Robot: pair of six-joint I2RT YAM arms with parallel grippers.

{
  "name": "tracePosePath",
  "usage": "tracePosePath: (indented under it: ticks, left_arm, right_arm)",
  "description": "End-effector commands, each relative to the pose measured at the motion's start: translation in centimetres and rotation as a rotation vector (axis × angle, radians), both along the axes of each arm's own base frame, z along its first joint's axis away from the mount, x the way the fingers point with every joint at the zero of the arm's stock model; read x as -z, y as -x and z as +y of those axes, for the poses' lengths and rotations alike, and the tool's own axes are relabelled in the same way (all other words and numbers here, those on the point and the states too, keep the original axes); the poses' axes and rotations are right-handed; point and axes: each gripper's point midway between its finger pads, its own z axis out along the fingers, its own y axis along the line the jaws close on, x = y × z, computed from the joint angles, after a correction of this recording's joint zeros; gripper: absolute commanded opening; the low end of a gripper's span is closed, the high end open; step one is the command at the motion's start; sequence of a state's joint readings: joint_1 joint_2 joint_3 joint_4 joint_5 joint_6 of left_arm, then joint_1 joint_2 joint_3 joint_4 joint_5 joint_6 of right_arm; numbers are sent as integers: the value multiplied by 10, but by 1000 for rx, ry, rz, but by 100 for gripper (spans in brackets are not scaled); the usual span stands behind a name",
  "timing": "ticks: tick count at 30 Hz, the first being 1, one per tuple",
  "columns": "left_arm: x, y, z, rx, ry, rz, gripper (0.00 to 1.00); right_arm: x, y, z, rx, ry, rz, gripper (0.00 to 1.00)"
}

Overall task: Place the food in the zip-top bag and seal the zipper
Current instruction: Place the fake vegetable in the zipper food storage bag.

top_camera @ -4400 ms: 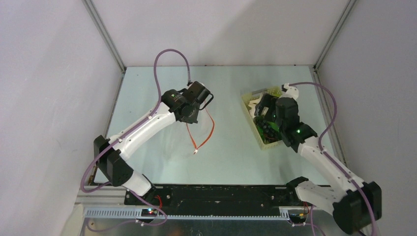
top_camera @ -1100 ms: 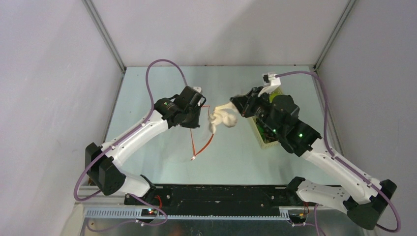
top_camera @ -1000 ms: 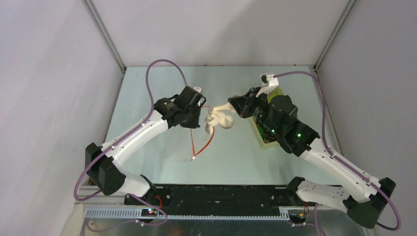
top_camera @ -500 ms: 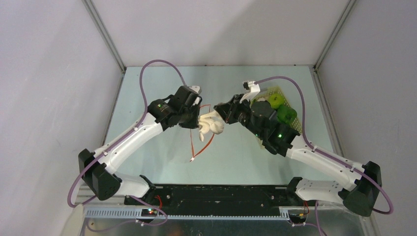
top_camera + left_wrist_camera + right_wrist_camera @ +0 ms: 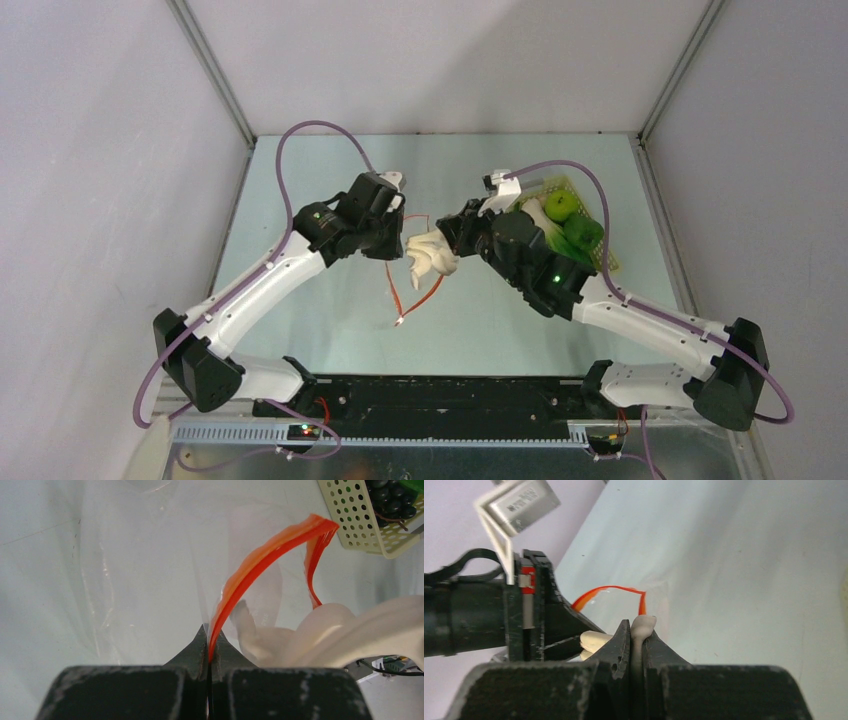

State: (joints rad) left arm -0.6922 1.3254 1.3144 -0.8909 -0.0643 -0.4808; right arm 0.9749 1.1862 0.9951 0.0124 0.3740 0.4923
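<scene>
The left gripper (image 5: 209, 646) is pinching the zipper (image 5: 260, 560) shut-jawed, lifting the bag (image 5: 140, 570) off the table (image 5: 300, 180). The right gripper (image 5: 636, 635) is clamping the mushrooms (image 5: 430, 255) at the bag's mouth. The apple (image 5: 560, 205) is lying in the basket (image 5: 357, 527).

The right gripper (image 5: 453, 243) holds white mushrooms (image 5: 428, 256) just beside the left gripper (image 5: 398, 238), from whose tips the orange-red zipper (image 5: 393, 295) loops toward the arm bases.
</scene>
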Motion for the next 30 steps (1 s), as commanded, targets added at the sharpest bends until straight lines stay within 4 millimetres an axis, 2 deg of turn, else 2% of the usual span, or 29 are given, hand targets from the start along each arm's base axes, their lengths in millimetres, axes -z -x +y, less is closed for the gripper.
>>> tracePosePath:
  ticks: [1,3,4,5,6,7,8,9,12,14,18,21,22,24,30]
  left_arm:
    - [-13,-1,-3,2,61,-31,0]
    - [-13,-1,-4,4,65,-30,0]
    - [-13,0,-4,8,68,-29,0]
    - [-13,0,-5,9,70,-29,0]
    - [-12,0,-5,11,71,-27,0]
    - [-13,0,-6,13,73,-28,0]
    - [-13,1,-6,14,74,-29,0]
    - [-13,0,-6,14,75,-30,0]
    - [-14,1,-6,14,78,-31,0]
    - [-14,1,-5,15,78,-31,0]
    - [-14,2,-5,15,81,-31,0]
    - [-14,2,-6,15,81,-30,0]
    - [-14,2,-5,15,81,-31,0]
    - [-14,2,-6,16,83,-33,0]
    - [-14,2,-6,17,85,-31,0]
  right_arm:
    - [-4,-9,-9,108,80,-44,0]
    - [-4,-8,-3,108,99,-52,0]
    - [2,-7,1,112,125,-46,0]
    - [-3,-8,4,116,122,-51,0]
    - [4,-7,8,122,150,-44,0]
    - [-1,-7,11,125,146,-49,0]
    - [5,-6,16,126,169,-41,1]
    - [0,-6,20,130,161,-43,5]
    - [2,-4,31,127,178,-38,19]
    - [-1,0,40,106,170,-47,34]
    - [-6,7,49,70,155,-63,45]
    - [-9,9,48,73,154,-66,57]
    - [-9,9,47,77,155,-66,66]
    - [-11,11,44,79,154,-62,77]
    - [-23,17,32,73,139,-60,97]
